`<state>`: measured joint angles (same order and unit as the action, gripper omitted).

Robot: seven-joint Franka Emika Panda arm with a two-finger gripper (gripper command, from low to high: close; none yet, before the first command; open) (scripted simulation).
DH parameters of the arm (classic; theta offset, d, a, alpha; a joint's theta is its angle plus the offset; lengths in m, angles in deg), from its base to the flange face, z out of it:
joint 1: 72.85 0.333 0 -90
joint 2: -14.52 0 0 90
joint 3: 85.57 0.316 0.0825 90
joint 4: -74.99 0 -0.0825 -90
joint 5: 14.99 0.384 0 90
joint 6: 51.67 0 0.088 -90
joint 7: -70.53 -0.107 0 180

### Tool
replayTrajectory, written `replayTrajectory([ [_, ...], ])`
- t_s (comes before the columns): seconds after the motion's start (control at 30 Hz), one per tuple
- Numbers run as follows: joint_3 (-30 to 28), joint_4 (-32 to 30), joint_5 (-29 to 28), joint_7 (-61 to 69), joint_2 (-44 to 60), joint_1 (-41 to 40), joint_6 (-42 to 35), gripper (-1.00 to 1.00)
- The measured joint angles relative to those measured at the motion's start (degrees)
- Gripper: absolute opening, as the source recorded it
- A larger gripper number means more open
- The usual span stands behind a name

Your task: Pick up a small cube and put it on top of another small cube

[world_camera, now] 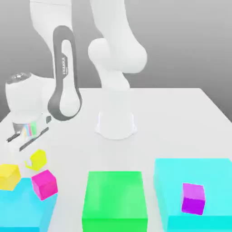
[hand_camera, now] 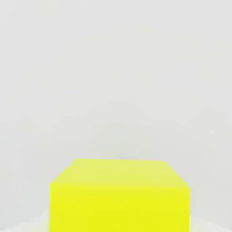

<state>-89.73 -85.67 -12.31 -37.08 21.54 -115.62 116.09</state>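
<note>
Small yellow cube (world_camera: 37, 159) — tilted — beside magenta cube (world_camera: 44, 184).

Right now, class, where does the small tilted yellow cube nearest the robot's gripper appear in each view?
Exterior view: yellow cube at the exterior view's left, close beside the gripper.
Hand view: same cube, close up.
Shared landmark: the white table beneath it.

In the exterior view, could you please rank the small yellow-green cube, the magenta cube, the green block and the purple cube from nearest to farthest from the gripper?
Measured from the gripper, at the exterior view's left:
1. Small yellow-green cube, just below the gripper in the picture.
2. Magenta cube, lower left, beside the yellow cube.
3. Green block, bottom centre.
4. Purple cube, far right, on the cyan block.
</note>
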Motion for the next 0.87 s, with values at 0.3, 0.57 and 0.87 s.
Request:
replayTrajectory([
  [0.3, 3.6, 7.43, -1.86, -11.97, -8.27, 6.65, -15.34, -1.0],
  [0.57, 8.1, 17.39, -2.24, -25.08, -10.71, 14.79, -27.98, -1.0],
  [0.87, 8.0, 16.76, -3.22, -26.97, -3.79, 15.19, -20.54, 1.0],
])
